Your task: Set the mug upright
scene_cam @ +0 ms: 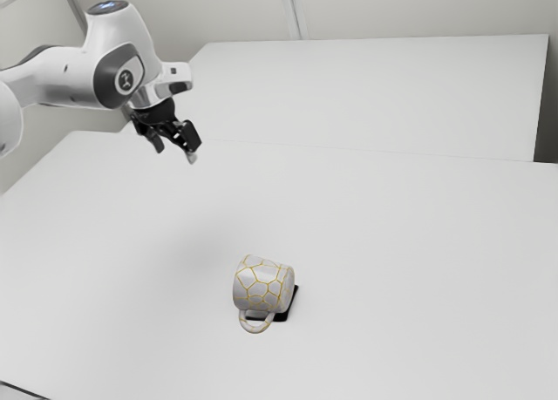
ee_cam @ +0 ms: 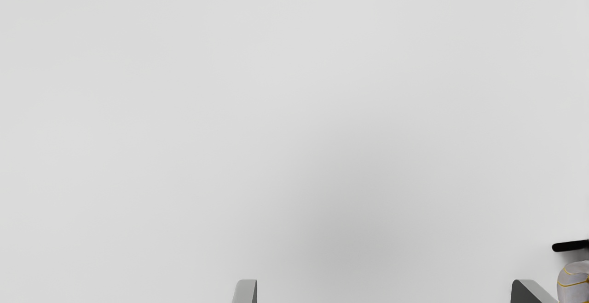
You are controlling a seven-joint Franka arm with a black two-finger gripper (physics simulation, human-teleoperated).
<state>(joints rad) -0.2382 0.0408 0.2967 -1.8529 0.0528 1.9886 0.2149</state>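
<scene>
A white mug [scene_cam: 261, 284] veined in gold lies on its side below my gripper [scene_cam: 175, 147], off beyond one fingertip and well apart from it, its handle [scene_cam: 255, 329] low and turned sideways. Under its body a flat black slab [scene_cam: 289, 312] juts out onto the white table [scene_cam: 392, 243]. My fingers [ee_cam: 245, 292] are spread, with nothing between them. The likeliest trouble is aim: a drop straight down from here would meet bare tabletop, and a crooked approach could let one finger knock the round body and roll it farther away. The handle might snag on the slab or the table as the mug turns, twisting it in a loose pinch. Released across the slab's edge, it could lean and topple again. Which end is the mouth, I cannot tell.
</scene>
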